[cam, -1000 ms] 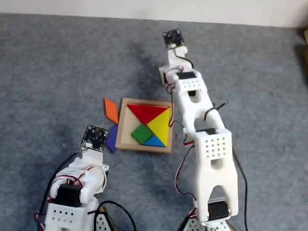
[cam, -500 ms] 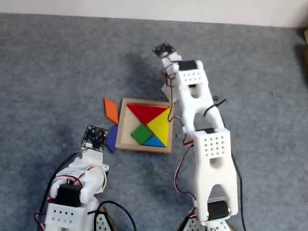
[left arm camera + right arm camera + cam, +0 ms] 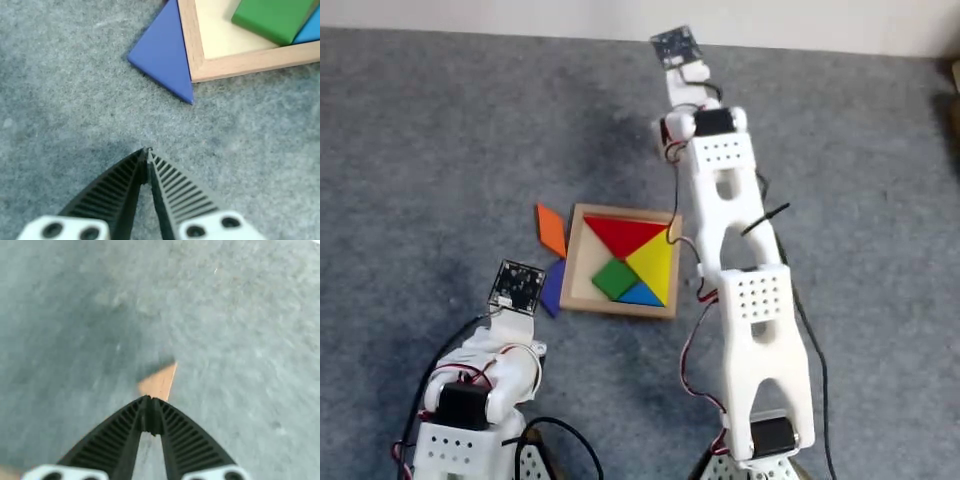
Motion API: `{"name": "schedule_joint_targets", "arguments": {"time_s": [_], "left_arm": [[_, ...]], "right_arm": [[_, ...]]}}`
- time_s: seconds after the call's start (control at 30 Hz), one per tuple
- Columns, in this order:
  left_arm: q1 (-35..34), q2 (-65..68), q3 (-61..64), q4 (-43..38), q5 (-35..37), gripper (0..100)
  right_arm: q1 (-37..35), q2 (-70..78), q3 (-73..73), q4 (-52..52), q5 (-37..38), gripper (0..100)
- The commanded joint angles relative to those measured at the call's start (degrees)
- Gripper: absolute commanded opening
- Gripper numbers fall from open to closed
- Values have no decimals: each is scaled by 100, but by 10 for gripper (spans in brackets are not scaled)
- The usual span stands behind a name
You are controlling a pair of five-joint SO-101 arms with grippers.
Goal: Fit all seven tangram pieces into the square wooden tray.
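Right gripper (image 3: 151, 415), jaws closed, seemingly above a blurred tan piece (image 3: 159, 382).

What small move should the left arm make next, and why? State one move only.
Probably open the left tool and ease it toward the blue triangular piece. The tool is shut over bare grey carpet, and that triangle lies outside the square wooden tray, against its frame.
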Motion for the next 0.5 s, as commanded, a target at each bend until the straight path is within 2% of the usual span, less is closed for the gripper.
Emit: {"name": "schedule_joint_targets", "arguments": {"time_s": [0.0, 0.27, 0.47], "left_arm": [[-48, -189, 110, 26, -44, 7], [-48, -189, 110, 26, -44, 7], [-48, -189, 110, 26, -44, 7]], "right_arm": [[-57, 303, -312, -813, -79, 5], [4, 1059, -321, -1868, -79, 5], [101, 1121, -321, -1560, -79, 5]]}}
